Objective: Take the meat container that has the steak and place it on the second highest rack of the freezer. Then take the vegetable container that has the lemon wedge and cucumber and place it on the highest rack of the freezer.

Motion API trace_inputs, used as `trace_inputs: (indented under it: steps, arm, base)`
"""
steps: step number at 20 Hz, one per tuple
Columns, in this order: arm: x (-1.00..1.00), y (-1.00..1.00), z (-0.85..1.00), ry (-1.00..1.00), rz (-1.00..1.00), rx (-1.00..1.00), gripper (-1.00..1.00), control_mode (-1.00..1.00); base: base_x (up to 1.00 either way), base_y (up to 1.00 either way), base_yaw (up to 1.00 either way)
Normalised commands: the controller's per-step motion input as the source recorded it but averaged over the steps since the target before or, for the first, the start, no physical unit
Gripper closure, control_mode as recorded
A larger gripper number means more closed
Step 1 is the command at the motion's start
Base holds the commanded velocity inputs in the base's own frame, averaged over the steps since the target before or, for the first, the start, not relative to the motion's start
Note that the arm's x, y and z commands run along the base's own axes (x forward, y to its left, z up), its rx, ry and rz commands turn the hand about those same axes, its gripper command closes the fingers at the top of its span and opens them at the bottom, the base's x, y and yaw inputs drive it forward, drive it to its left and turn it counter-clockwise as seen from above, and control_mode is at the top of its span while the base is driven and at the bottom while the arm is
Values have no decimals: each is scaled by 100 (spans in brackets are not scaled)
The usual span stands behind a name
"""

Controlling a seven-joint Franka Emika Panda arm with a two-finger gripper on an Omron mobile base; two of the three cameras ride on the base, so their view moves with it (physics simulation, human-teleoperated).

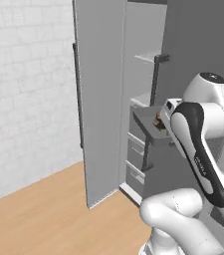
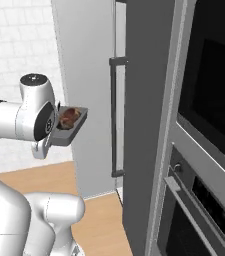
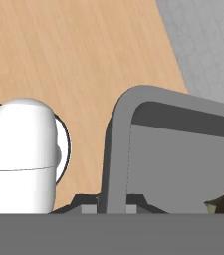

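We see the freezer point(image 1: 133, 99) standing open at the centre of the left base view, its tall grey door point(image 1: 99, 99) swung out toward us and filling the middle of the frame, with the dark bar handle point(image 1: 77, 94) along its left edge. Light grey shelves point(image 1: 148, 57) show inside at upper right, drawers point(image 1: 135, 149) lower down. A white brick wall point(image 1: 29, 89) takes the left side and a wooden floor point(image 1: 44, 219) the bottom. In the right base view a dark oven front point(image 2: 204, 150) fills the right edge, beside the freezer.

The arm rises from the lower right of the left base view, elbow bent, forearm reaching toward the cabinet. Our hand point(image 3: 112, 206) is clamped shut on the near rim of the grey meat container point(image 2: 70, 129), carrying it level in the air in front of the open cabinet, clear of the shelves. The steak point(image 2: 69, 116) lies in the tray, a reddish-brown lump at centre left of the right base view.
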Motion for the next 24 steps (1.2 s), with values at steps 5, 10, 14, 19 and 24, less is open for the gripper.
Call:
trace_inputs:
  steps: [5,10,14,19,24]
  arm:
    - [0,0,0,0,0,0,100,100]
    - [0,0,0,0,0,0,100,100]
    - [0,0,0,0,0,0,100,100]
    - [0,0,0,0,0,0,100,100]
    - [0,0,0,0,0,0,100,100]
  base:
    - [62,71,-31]
    - [58,50,-26]
    - [48,26,-33]
    - [42,33,-41]
    - [39,53,-46]
